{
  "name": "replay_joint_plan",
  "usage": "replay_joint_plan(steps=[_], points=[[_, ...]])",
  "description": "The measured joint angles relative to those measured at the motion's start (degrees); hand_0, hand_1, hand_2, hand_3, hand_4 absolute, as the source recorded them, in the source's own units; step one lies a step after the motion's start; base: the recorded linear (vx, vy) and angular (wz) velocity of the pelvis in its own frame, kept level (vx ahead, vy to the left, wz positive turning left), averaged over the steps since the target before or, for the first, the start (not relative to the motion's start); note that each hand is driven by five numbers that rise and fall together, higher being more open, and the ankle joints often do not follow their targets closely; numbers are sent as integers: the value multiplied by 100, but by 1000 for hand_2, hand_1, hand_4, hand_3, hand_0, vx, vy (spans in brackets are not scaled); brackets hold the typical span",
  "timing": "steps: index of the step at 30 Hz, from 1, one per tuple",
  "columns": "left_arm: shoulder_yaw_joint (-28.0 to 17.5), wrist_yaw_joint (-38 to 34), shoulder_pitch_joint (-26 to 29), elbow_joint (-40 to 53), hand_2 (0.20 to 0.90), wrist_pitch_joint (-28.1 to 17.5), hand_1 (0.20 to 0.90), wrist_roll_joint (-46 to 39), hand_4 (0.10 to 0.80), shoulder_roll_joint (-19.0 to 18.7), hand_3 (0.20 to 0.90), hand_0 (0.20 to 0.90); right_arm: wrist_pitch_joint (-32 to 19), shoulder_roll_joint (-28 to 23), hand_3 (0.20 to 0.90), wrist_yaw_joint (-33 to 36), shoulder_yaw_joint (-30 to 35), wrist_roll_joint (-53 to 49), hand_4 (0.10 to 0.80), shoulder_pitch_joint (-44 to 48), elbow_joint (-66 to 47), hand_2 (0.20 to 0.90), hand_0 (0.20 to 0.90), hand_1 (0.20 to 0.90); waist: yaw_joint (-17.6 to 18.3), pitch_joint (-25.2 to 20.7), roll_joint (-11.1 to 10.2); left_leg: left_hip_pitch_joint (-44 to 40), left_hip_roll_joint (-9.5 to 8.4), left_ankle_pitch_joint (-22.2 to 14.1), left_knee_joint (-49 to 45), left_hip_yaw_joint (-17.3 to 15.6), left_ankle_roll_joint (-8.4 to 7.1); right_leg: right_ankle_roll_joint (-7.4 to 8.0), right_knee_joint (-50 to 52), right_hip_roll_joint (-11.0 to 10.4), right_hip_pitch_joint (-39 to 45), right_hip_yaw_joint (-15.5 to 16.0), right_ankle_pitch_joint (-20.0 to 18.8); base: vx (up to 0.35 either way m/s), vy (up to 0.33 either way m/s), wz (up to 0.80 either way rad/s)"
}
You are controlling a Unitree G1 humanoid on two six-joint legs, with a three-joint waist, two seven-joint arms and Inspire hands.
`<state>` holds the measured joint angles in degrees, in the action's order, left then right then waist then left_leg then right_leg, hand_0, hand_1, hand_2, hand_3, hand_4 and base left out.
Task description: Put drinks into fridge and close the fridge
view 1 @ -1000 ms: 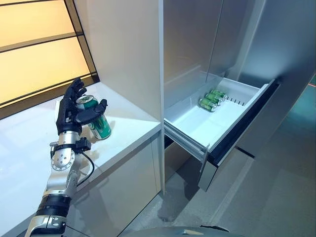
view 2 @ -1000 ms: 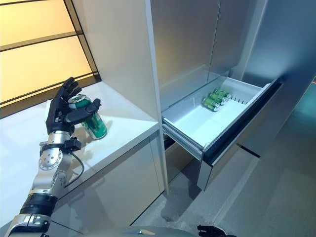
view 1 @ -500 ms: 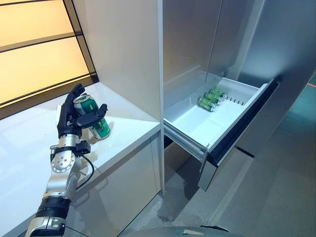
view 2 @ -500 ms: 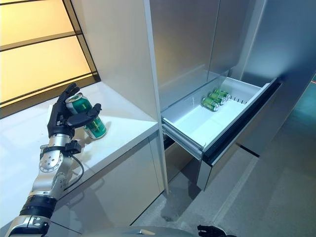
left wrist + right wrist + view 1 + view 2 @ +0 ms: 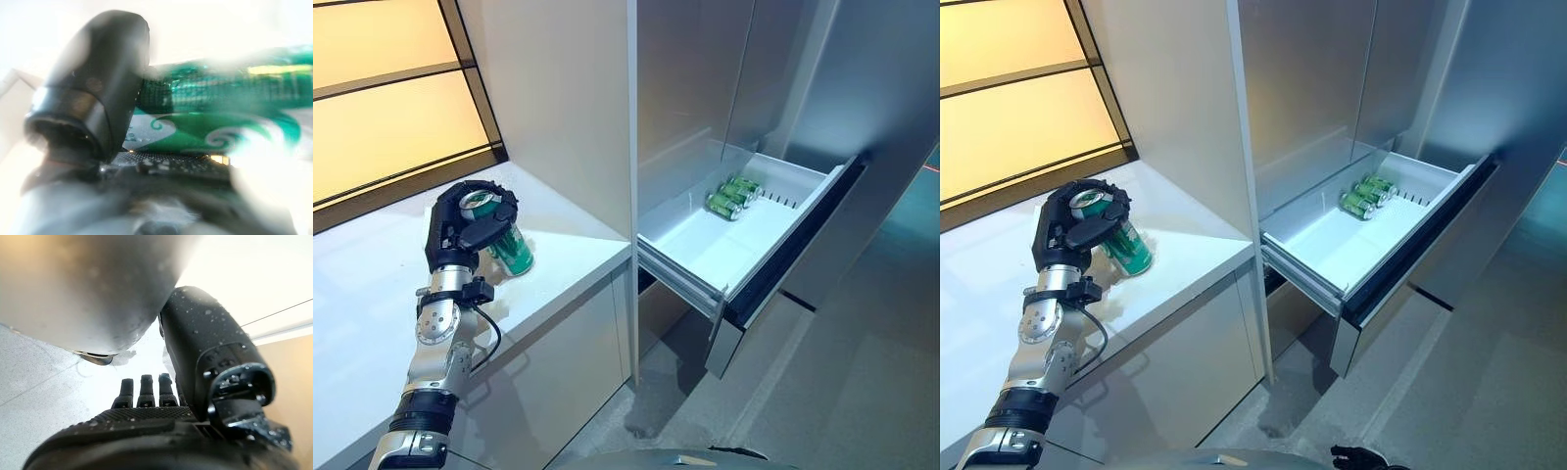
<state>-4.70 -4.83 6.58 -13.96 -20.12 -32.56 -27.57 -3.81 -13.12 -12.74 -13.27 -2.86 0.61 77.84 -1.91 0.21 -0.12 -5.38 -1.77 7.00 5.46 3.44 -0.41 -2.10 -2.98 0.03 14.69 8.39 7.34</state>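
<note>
Glossy white worktop (image 5: 563,257) along the left, backed by amber-lit panels (image 5: 391,117) with dark frames; tall pale cabinet side (image 5: 558,108) rising at its right end. Brushed grey fridge (image 5: 862,108) beyond, its white drawer (image 5: 705,257) pulled out over a speckled grey floor (image 5: 862,392).

Partly hidden: top half of the green can (image 5: 512,250) on the worktop, covered by the left hand (image 5: 460,230); the lower body visible below it and the silver lid between fingers. In the left wrist view, a blurred green-and-white cylinder lying across the dark palm, thumb (image 5: 98,98) pressed against it. Can tilted, base toward 4 o'clock, lid toward 10 o'clock. Left hand closed round that can, fingers curled over the lid end, thumb across the side. The base is touching the worktop.

Right hand (image 5: 146,431) seen in its own wrist view, and a bit of it at the bottom edge of the right eye view: dark, textured, flecked with pale specks, fingers (image 5: 142,391) in a straight, relaxed row, holding nothing, thumb standing out beside them.

Inside the drawer, toward its far end at 1 o'clock, green cans (image 5: 732,193) lying on their sides, close together; exact number hard to read. Near part of the drawer bare white plastic. Dark drawer front (image 5: 798,245) facing the floor side, nothing between worktop and drawer but the cabinet edge.
</note>
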Motion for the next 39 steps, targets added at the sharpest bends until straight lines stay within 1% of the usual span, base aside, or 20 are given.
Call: replay_joint_plan(steps=[8, 12, 13, 17, 19, 21, 22, 24, 25, 27, 28, 29, 30, 33, 35, 39], points=[[0, -102, -12, 329, 300, -37, 300, 123, 100, 2, 200, 300, 108, 34, 900, 102, -133, -45, 800, -41, -352, 900, 900, 900, -13, 160, -117, 4, -2, 0, -1, 1, 0, 0, 10, 0, -6, -7, 0, -10, -21, 0], [0, 7, -25, 801, 300, -36, 300, 122, 100, 1, 200, 300, 112, 37, 900, 146, -203, -65, 800, -95, -619, 900, 900, 900, -14, 246, -190, 14, 0, 0, -2, 4, 0, 0, 11, 3, -13, -6, 0, -7, -19, 0], [0, 60, -25, 945, 300, -36, 300, 115, 100, -8, 200, 300, 95, 18, 900, 147, -273, -73, 800, -127, -749, 900, 900, 900, -10, 249, -196, 21, -1, 0, -2, 3, 0, 0, 11, 2, -21, -7, 0, 0, 0, 0], [2, 326, -21, 1637, 300, -37, 300, 67, 100, -16, 200, 300, 131, -88, 900, 129, -586, -255, 800, -278, -1838, 900, 900, 900, 56, 256, -193, 39, 0, 1, -2, 6, 1, 1, 11, 4, -30, -6, -1, -10, -16, 0], [3, 665, 20, 1876, 300, -47, 300, -112, 100, -58, 200, 300, -121, -109, 900, -15, -545, -356, 800, -271, -2172, 900, 900, 900, 98, 266, -178, 33, 0, 0, -3, 2, 1, 4, 11, 3, -34, -10, -3, 0, 0, 0], [0, 894, 44, 2198, 300, -51, 300, -256, 100, -69, 200, 300, -50, -208, 900, -173, -585, -606, 800, -431, -3111, 900, 900, 900, 140, 274, -165, 88, 4, 0, -4, 4, 1, 9, 12, 9, -69, -5, -7, -36, -32, 1], [5, 953, 50, 2349, 300, -52, 300, -261, 100, -71, 200, 300, 298, -292, 900, -181, -650, -725, 800, -581, -3998, 900, 900, 900, 187, 276, -163, 110, 2, 2, -4, 4, 1, 13, 12, 10, -86, -5, -10, -41, -31, 0], [67, 1042, 59, 2572, 300, -101, 300, -297, 100, -146, 200, 300, 788, -470, 900, -391, -705, -1146, 800, -734, -5579, 900, 900, 900, 252, 278, -159, 119, 1, 2, -13, -10, 2, 18, 10, 8, -100, -25, -13, -36, -21, -4], [165, 1122, 66, 2681, 300, -163, 300, -356, 100, -228, 200, 300, 1103, -549, 900, -572, -705, -1527, 800, -699, -6564, 900, 900, 900, 312, 282, -153, 129, -3, 2, -21, -14, 2, 22, 11, 7, -105, -30, -15, -34, -19, -3], [339, 1323, 92, 2714, 300, -257, 300, -352, 100, -302, 200, 300, 1283, -700, 900, -840, -659, -2123, 800, -465, -7617, 900, 900, 900, 344, 289, -141, 130, -6, 2, -31, -27, 3, 29, 13, 2, -109, -48, -20, 0, 0, 0], [386, 1358, 94, 2724, 300, -268, 300, -352, 100, -306, 200, 300, 1364, -765, 900, -889, -646, -2280, 800, -364, -7847, 900, 900, 900, 346, 292, -138, 131, -7, 2, -30, -34, 3, 32, 15, 0, -113, -56, -22, -9, -5, -6], [509, 1452, 94, 2737, 300, -269, 300, -350, 100, -348, 200, 300, 1386, -872, 900, -1050, -556, -2665, 800, -139, -8216, 900, 900, 900, 342, 295, -132, 129, -4, 2, -30, -54, 3, 38, 18, -1, -118, -78, -25, -8, -6, -6], [580, 1531, 94, 2735, 300, -269, 300, -349, 100, -391, 200, 300, 1423, -918, 900, -1066, -472, -2935, 800, 19, -8433, 900, 900, 900, 332, 300, -127, 127, -5, 1, -30, -64, 5, 40, 19, 0, -122, -100, -27, -6, -5, -6], [676, 1724, 94, 2736, 300, -269, 300, -352, 100, -516, 200, 300, 1499, -1337, 900, -1057, -360, -3517, 800, 662, -8898, 900, 900, 900, 325, 347, -56, 119, -5, -5, -20, -122, 16, 74, 16, -11, -132, -155, -49, 0, -6, -8], [676, 1841, 100, 2736, 300, -267, 300, -360, 100, -600, 200, 300, 1452, -1376, 900, -930, -157, -3801, 800, 937, -9080, 900, 900, 900, 330, 360, -37, 110, -13, -13, -23, -146, 28, 75, 17, -20, -130, -173, -51, 2, -9, -7], [678, 1985, 150, 2737, 300, -249, 300, -491, 100, -630, 200, 300, 1326, -1362, 900, -644, 7, -4015, 800, 1054, -9371, 900, 900, 900, 321, 361, -36, 115, -24, -18, -33, -173, 43, 77, 12, -31, -137, -197, -51, -9, -4, -2]])
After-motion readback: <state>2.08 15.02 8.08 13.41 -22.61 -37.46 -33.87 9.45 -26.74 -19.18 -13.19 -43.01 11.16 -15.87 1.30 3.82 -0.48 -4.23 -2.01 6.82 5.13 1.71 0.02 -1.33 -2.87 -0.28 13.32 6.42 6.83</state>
